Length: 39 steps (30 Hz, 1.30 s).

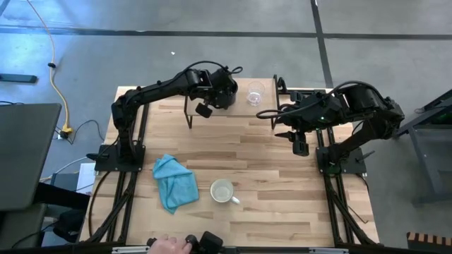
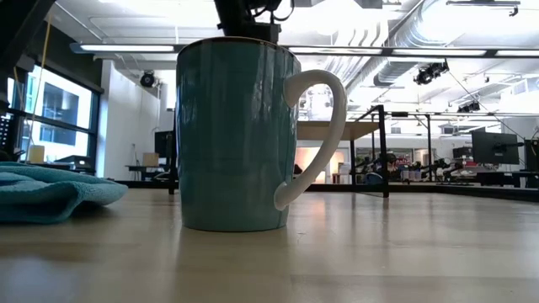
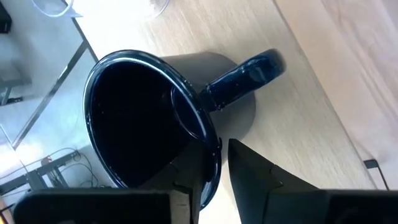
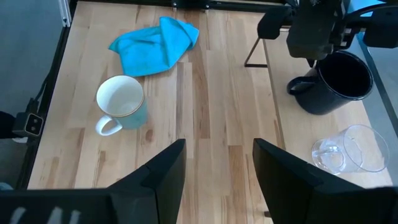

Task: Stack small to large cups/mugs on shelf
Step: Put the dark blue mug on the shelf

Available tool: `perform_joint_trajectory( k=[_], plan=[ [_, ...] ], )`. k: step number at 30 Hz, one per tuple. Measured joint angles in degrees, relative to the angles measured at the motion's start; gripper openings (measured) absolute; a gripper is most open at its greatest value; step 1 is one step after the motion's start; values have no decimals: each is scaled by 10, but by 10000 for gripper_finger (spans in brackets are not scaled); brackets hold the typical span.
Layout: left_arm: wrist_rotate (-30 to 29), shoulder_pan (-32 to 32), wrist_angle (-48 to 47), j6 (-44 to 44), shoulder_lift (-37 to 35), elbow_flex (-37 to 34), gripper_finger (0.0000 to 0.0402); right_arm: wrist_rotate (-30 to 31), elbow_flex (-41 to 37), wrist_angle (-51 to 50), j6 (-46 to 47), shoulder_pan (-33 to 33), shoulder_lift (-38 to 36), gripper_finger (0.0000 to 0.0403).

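- A glossy black mug (image 3: 155, 118) with a rounded handle is standing upright on the low light-wood shelf (image 1: 272, 99) at the far edge of the butcher-block wooden bench (image 1: 282, 190).
- The left pincer (image 1: 224, 90) is sitting right over this mug; one dark finger (image 3: 261, 186) is resting outside the rim and the other seems to be inside it, so the pincer is narrow across the wall, though whether it is truly gripping cannot be told.
- A small clear glass cup (image 1: 256, 94) is sitting on the shelf just to the right of the black mug; in the right wrist view it is looking tilted or on its side (image 4: 348, 149), though its transparency is making that hard to settle.
- The right pincer (image 4: 217, 180) is hovering wide and empty above the bench, right of the glass cup and apart from it.
- A larger mug (image 1: 222, 190), teal outside with a white interior and a white handle, is standing upright near the front of the bench, filling the low view (image 2: 232, 135).
- A crumpled teal cloth (image 1: 175, 182) is lying just left of it.
- At the near edge a person's hand (image 1: 168, 245) is showing, cut off by the frame.
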Motion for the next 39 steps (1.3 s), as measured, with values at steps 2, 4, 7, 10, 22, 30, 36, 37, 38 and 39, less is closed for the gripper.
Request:
perform_joint_trajectory(
  k=[2,4,7,10,22,30,36,37,38,39],
  plan=[
    [0,0,0,0,0,0,66,0,0,0,0,0,0,179],
    [0,0,0,-5,0,0,69,0,0,0,-3,0,0,179],
    [0,0,-1,-13,0,0,75,0,0,0,-4,0,0,179],
    [1,0,-1,-13,0,0,83,0,0,0,-4,0,0,179],
    [2,0,-1,-15,0,0,113,0,0,0,-3,0,0,179],
    [2,0,-1,-19,0,0,130,0,0,0,-1,0,0,179],
    [1,0,0,-24,0,0,140,0,0,0,0,0,0,179],
    [-1,0,0,-24,0,0,141,0,0,0,0,0,0,179],
    [-3,0,0,-24,0,0,141,0,0,0,0,0,0,179],
    [-5,0,0,-24,0,0,141,0,0,0,0,0,0,179]
  ],
)
